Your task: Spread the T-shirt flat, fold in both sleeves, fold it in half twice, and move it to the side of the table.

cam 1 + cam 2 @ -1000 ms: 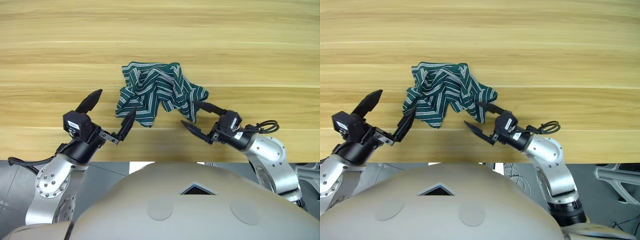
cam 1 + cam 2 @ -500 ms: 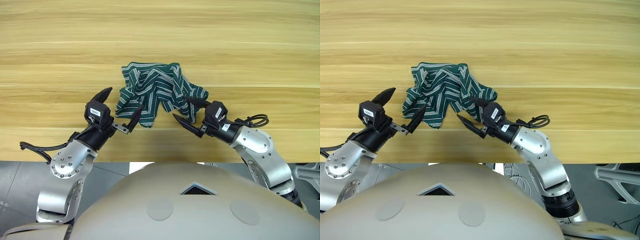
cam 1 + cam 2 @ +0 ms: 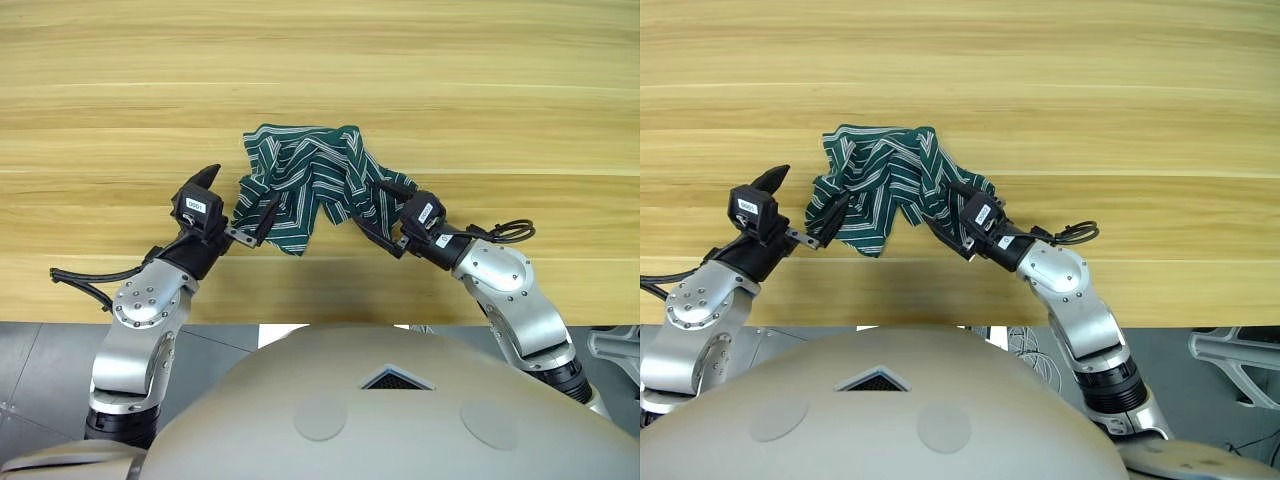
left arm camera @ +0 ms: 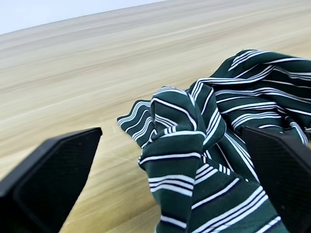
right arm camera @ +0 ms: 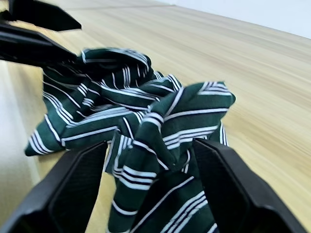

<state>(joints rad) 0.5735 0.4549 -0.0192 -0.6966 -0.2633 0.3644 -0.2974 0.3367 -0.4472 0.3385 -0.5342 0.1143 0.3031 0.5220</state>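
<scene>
A dark green T-shirt (image 3: 312, 180) with white stripes lies crumpled in a heap on the wooden table (image 3: 320, 60), near its front edge. My left gripper (image 3: 238, 200) is open at the heap's near left side. In the left wrist view a fold of the T-shirt (image 4: 194, 141) lies between its two black fingers (image 4: 53, 179). My right gripper (image 3: 376, 208) is open at the heap's near right corner. Its black fingers (image 5: 80, 187) stand on either side of a raised bunch of the T-shirt (image 5: 165, 131).
The table's front edge (image 3: 320, 322) runs just behind both wrists, with grey floor (image 3: 30, 370) below it. A black cable (image 3: 510, 232) loops off the right wrist. Bare wood stretches to the left, right and far side of the heap.
Both arms have moved forward and inward to the T-shirt, so each gripper now has cloth between its fingers. The right gripper's fingers stand as far apart as before. The heap itself has kept its place.
</scene>
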